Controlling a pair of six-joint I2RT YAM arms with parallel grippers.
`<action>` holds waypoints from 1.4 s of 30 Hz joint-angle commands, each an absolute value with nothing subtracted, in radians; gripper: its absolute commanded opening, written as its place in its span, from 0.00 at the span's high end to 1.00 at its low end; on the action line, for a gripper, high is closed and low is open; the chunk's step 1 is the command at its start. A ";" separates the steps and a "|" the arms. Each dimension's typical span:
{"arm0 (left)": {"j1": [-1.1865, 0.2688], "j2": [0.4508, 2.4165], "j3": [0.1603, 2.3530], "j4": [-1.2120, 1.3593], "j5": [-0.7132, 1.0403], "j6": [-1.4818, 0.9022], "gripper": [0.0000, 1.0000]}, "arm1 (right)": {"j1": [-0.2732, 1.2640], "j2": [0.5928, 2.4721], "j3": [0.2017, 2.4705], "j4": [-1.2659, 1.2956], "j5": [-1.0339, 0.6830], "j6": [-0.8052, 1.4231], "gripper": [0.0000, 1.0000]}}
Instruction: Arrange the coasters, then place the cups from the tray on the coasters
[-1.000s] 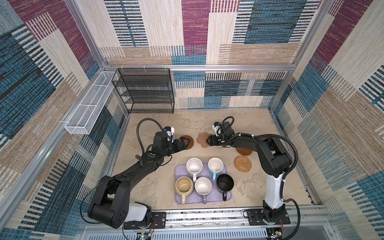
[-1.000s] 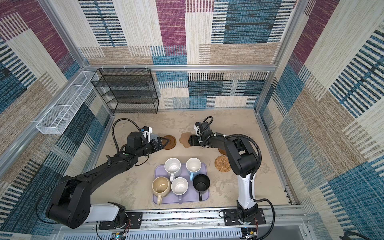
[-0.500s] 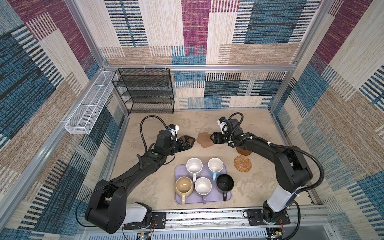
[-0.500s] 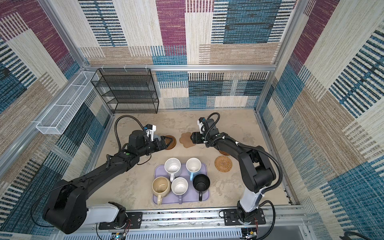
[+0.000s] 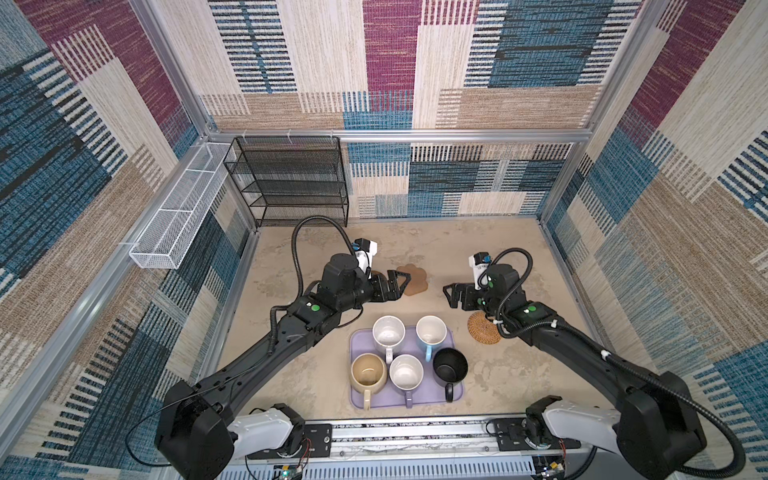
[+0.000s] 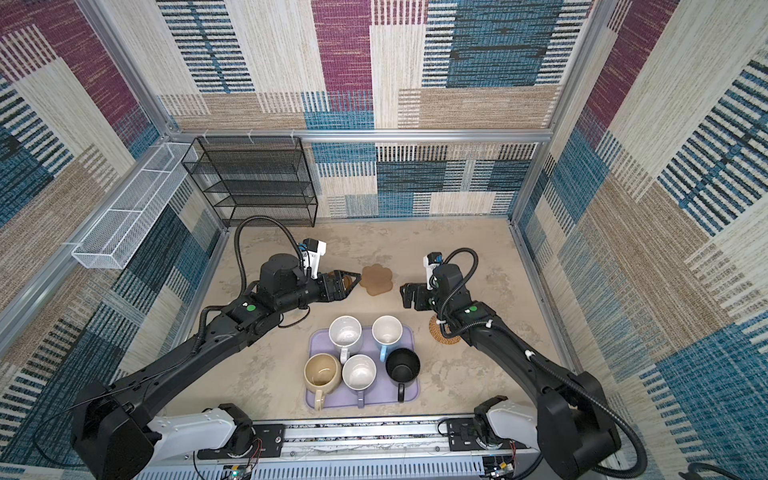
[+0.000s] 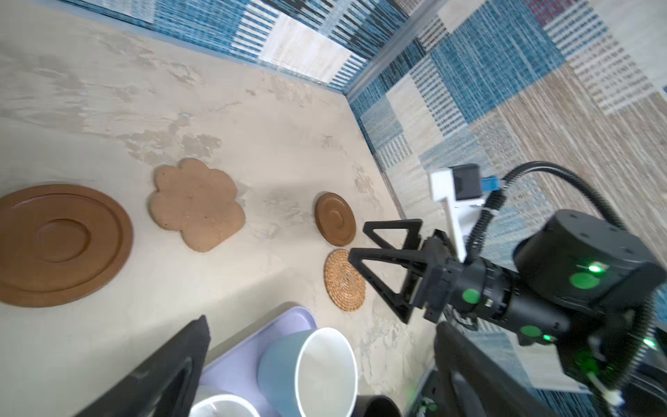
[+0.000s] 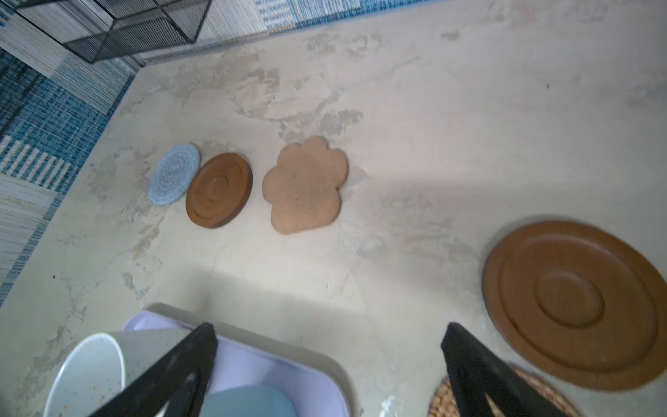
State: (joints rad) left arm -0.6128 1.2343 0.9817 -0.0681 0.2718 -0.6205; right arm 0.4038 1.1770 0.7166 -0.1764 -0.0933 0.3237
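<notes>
Spacing is to be corrected before the five mugs on the tray are lifted: with left gripper and right gripper both spread empty, the rattan coaster, crowded beside a brown disc, is best moved clear.

Five mugs stood upright on the lavender tray: speckled white mug, light blue mug, beige mug, lavender mug, black mug. Flat on the table lay the grey-blue woven coaster, seemingly touching a brown disc coaster, then the paw-shaped coaster, a second brown disc and the rattan coaster.
</notes>
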 commanded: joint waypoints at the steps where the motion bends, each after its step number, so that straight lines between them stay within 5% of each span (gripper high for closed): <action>1: -0.640 1.248 1.016 -0.111 0.325 -0.565 0.00 | 0.391 1.120 0.652 -0.151 -0.085 0.384 0.00; 15: -0.696 1.385 1.126 -0.101 0.419 -0.594 0.00 | 0.256 1.159 0.498 -0.125 -0.199 0.439 0.00; 28: -0.739 1.518 1.199 -0.126 0.266 -0.584 0.00 | 0.256 1.225 0.473 -0.157 -0.097 0.417 0.00; 42: -0.745 1.549 1.181 -0.092 0.211 -0.578 0.00 | 0.271 1.324 0.510 -0.048 -0.256 0.399 0.15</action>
